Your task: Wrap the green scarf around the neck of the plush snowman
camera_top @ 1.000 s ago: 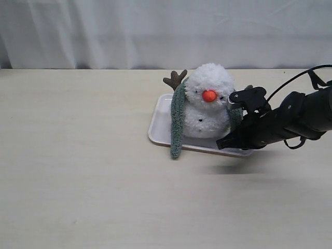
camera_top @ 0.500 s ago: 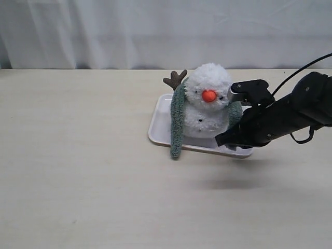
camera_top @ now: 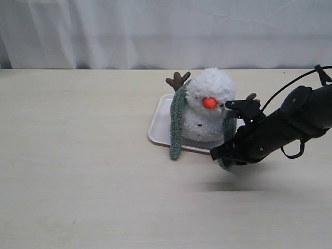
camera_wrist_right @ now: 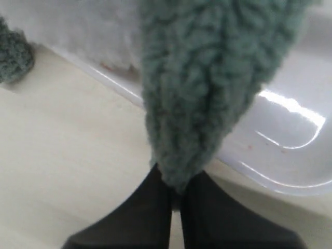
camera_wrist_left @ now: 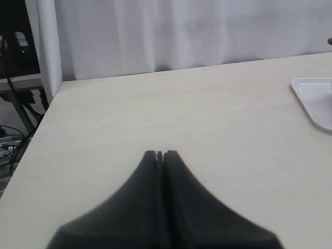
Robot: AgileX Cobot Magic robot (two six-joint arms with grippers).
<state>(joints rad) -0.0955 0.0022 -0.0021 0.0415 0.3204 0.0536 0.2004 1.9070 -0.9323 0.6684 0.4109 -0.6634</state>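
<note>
Grey-green fabric, one piece: the green scarf (camera_top: 177,123) is draped over the plush snowman (camera_top: 206,124). One length hangs down the toy's side on the left of the exterior view, its end reaching the table (camera_top: 78,166) just past the rim of the tray (camera_top: 160,127). The other length runs down the opposite side and is largely covered by the right arm. The scarf's path behind the snowman's neck (camera_top: 202,112) is hidden; the front of the neck shows bare white plush.

The right gripper (camera_top: 222,154) is clamped on that second length near its end, as the right wrist view confirms, with the fingers pinched together on the fabric. The left gripper (camera_wrist_left: 160,154) sits over bare table, fingers pressed together with nothing between them. Only a corner of the tray enters its view.

Count: one snowman, one scarf, one white tray and two brown twig arms (camera_top: 178,80), the far one partly hidden by the right arm.
</note>
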